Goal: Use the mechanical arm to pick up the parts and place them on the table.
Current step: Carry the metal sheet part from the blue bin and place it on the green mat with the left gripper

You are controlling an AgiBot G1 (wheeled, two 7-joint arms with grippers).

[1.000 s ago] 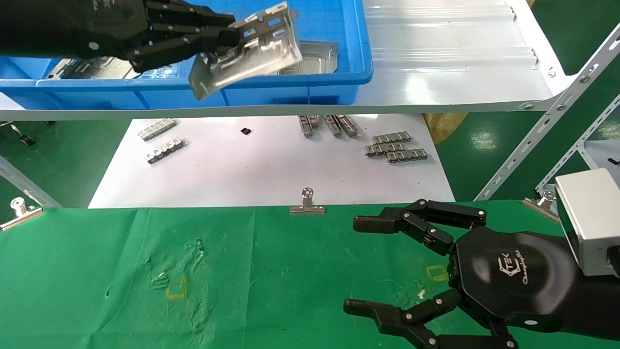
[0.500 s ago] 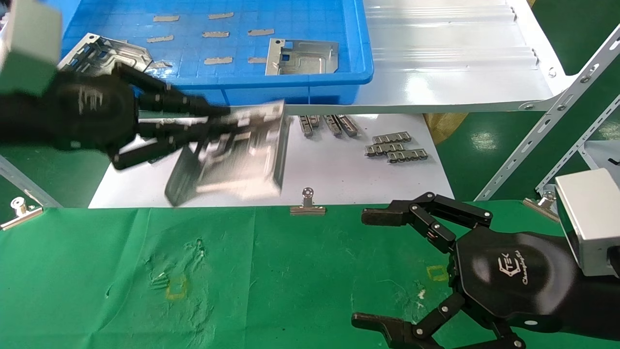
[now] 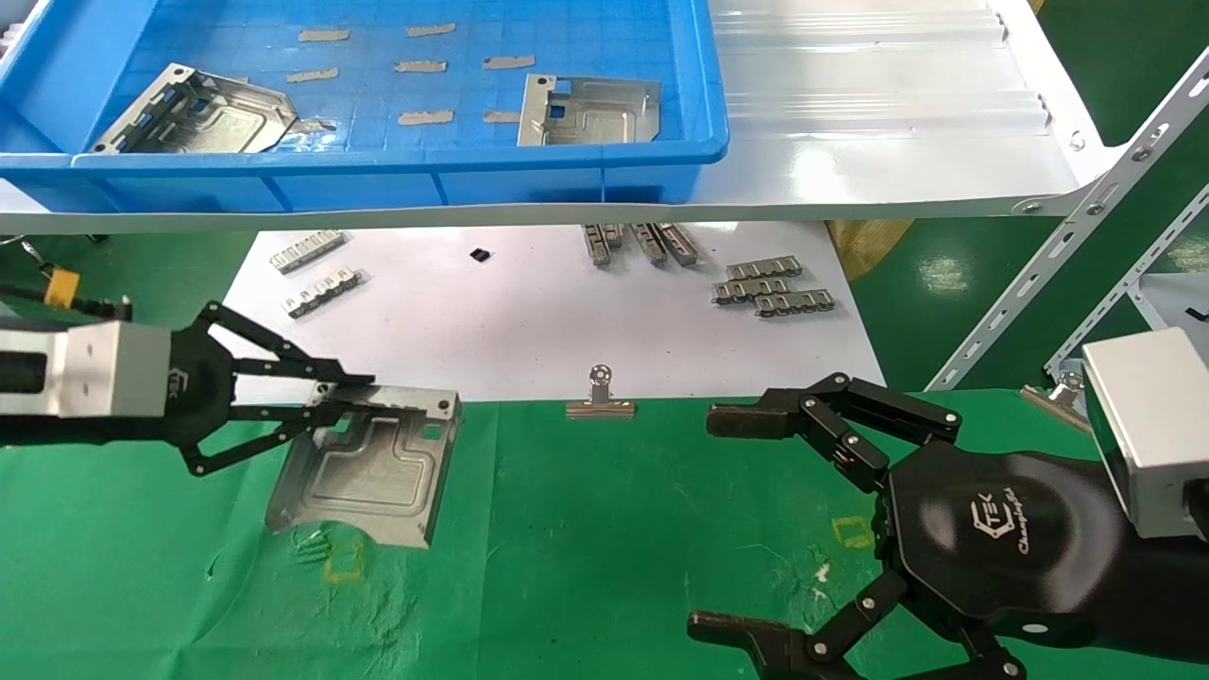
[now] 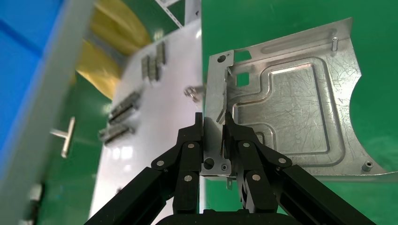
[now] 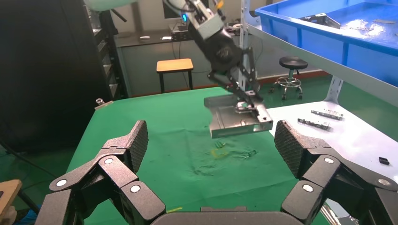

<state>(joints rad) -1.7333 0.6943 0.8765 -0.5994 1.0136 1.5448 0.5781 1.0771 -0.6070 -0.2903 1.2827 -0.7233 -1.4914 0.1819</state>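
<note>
My left hand (image 3: 326, 401) is out over the left part of the green surface (image 3: 586, 529), its fingers (image 4: 190, 150) pinched shut on the tabbed edge of one silver plate (image 3: 364, 465). The plate hangs from that grip well above the cloth, tilted, with its far corner over a yellow square outline (image 3: 344, 563); the right wrist view shows it clear of the cloth. Behind it, on the white shelf board (image 3: 888, 142), the blue bin (image 3: 397, 179) holds two more plates: one at its left end (image 3: 194, 111) and one toward its right (image 3: 586, 111). Small grey toothed strips (image 3: 770, 288) lie on the white sheet (image 3: 529, 331) below the shelf, and a binder clip (image 3: 599, 397) sits at the cloth's edge. My right hand (image 3: 756, 524) rests over the right side of the surface, fingers spread wide, gripping nothing.
</note>
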